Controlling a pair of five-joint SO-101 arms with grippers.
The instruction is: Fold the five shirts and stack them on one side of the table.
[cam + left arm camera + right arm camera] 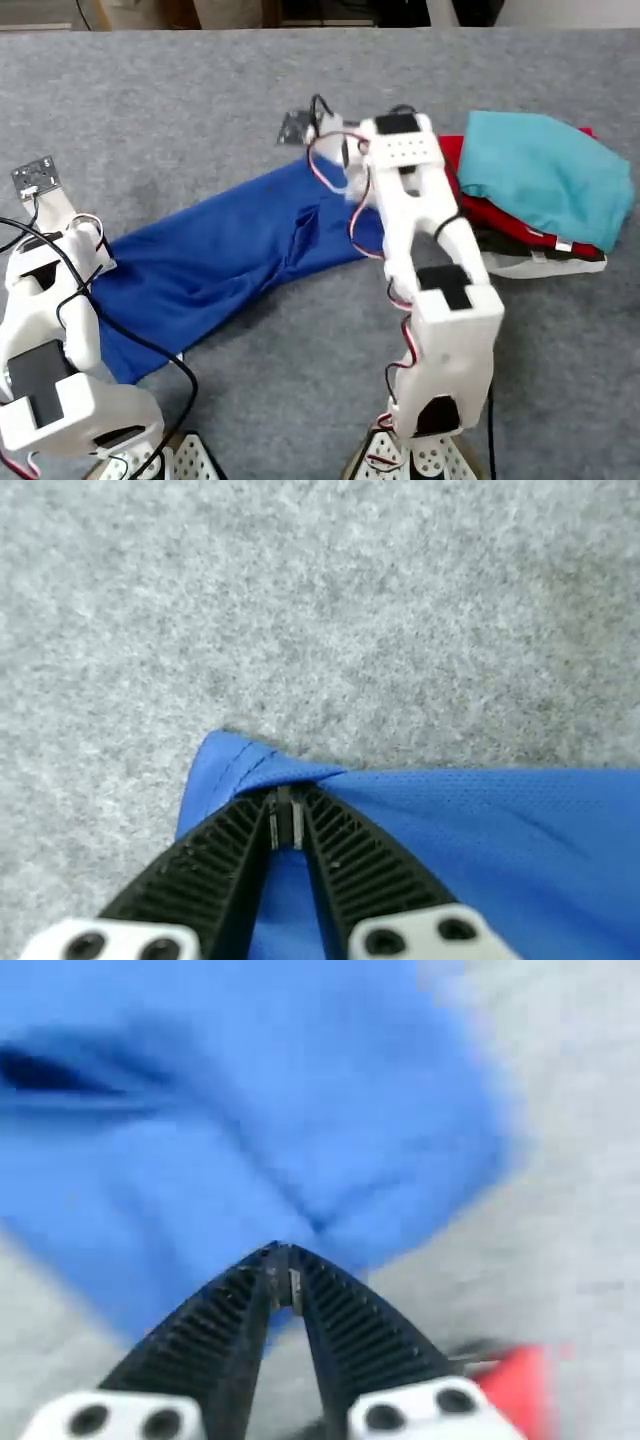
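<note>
The blue shirt [230, 260] lay slantwise across the grey worktop [150, 90], slack and creased between both arms, which were probably flattening it for folding. The left pincer [285, 820] was pinching one corner. The right pincer [285, 1285], pressed together too, seemed to nip the opposite end (beside the folded stack [530, 190]). The right arm reached far forward and the left crouched low.

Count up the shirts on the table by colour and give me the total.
blue shirt, spread out flat: 1
teal shirt, top of the pile: 1
red shirt: 1
black shirt, only a thin edge shows: 1
white shirt, bottom of the pile: 1
Total: 5
</note>
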